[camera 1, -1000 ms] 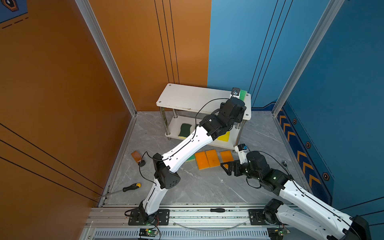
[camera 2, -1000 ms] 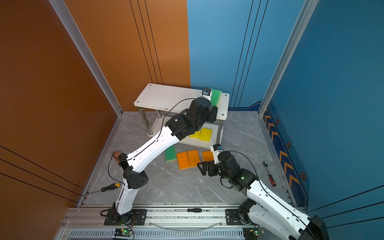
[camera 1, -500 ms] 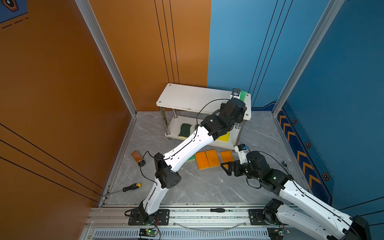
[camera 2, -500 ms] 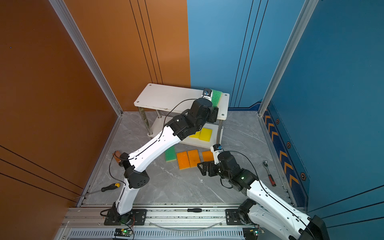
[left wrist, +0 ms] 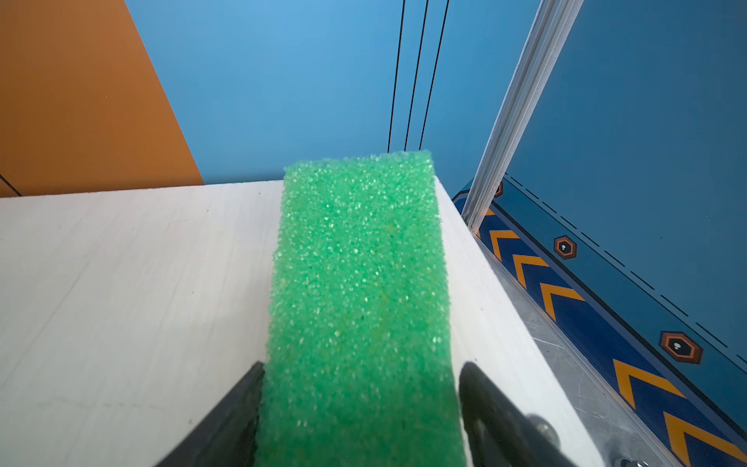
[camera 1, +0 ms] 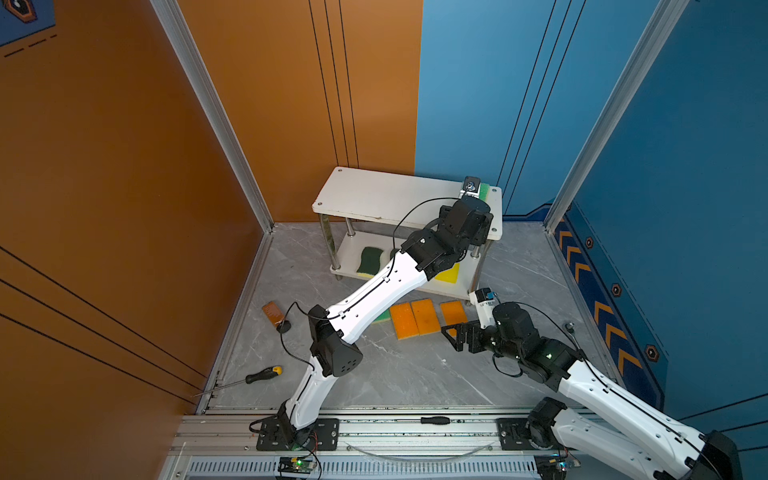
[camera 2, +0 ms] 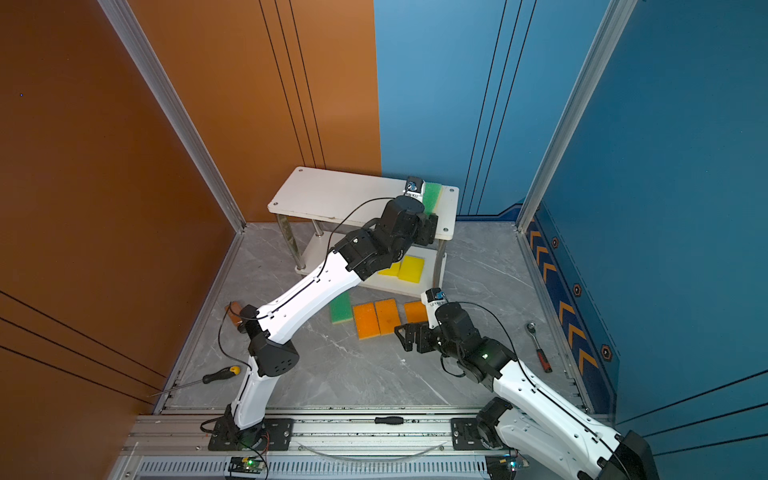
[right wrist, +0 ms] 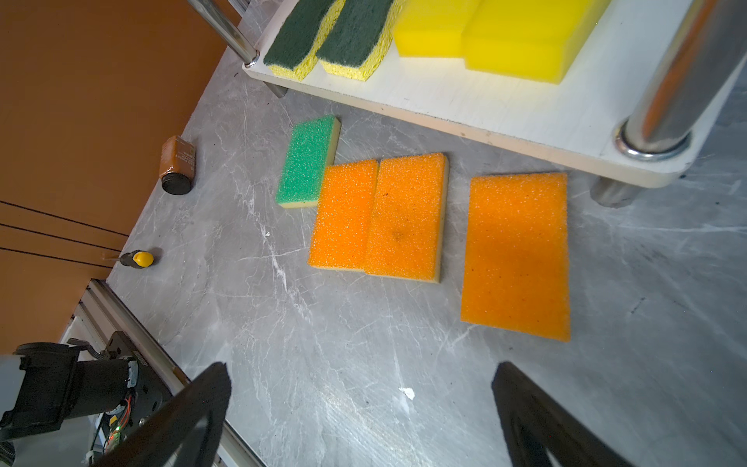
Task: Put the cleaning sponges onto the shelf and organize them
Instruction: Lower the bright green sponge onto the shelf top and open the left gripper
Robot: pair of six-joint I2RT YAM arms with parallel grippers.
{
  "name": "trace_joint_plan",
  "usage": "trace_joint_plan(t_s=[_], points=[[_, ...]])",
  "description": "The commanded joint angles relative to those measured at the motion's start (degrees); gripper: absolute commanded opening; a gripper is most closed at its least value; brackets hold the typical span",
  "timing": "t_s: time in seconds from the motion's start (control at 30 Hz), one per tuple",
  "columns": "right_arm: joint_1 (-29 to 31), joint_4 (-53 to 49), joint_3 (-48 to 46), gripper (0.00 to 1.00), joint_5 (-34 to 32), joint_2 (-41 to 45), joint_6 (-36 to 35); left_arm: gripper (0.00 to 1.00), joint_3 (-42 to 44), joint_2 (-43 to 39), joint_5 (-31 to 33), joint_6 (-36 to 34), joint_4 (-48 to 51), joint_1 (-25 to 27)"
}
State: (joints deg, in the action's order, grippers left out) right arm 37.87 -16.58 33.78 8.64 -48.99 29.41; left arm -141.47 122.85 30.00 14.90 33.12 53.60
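The light-green sponge [left wrist: 359, 291] lies flat at the right end of the shelf [camera 1: 374, 195], on its top board [left wrist: 141, 283], between the left fingers [left wrist: 242, 412], which seem released. The sponge's far end reaches the board's edge, and bare board stretches left. The right fingers [right wrist: 194, 404] gape, empty.

Green sponge [left wrist: 359, 283] flat on white shelf top [left wrist: 121, 303], end effector [left wrist: 362, 370] fingers spread beside it

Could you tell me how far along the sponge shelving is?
Done: two dark-green sponges and two yellow sponges on the lower board. In hand: left claw flanks a light-green sponge on the top board. Left: three orange sponges and one green-topped sponge on the floor.
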Motion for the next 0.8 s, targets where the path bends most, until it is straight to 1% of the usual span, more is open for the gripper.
trace_joint_plan(t_s=[0.0, 0.43, 0.6, 0.77], points=[[-0.3, -1.5, -1.0, 1.00, -2.0, 0.9, -1.0, 0.76, -1.1, 1.3, 1.0, 0.5, -0.3, -0.6], [-0.3, -1.6, -1.2, 1.00, -2.0, 1.3, -0.9, 0.75, -1.1, 1.3, 0.5, 1.1, -0.3, -0.6], [-0.3, -1.7, -1.3, 1.00, -2.1, 1.6, -0.9, 0.81, -1.0, 0.9, 0.5, 1.0, -0.3, -0.5], [-0.3, -1.7, -1.3, 1.00, -2.1, 1.9, -0.8, 0.84, -0.2, -0.2, 0.0, 0.9, -0.3, -0.4]])
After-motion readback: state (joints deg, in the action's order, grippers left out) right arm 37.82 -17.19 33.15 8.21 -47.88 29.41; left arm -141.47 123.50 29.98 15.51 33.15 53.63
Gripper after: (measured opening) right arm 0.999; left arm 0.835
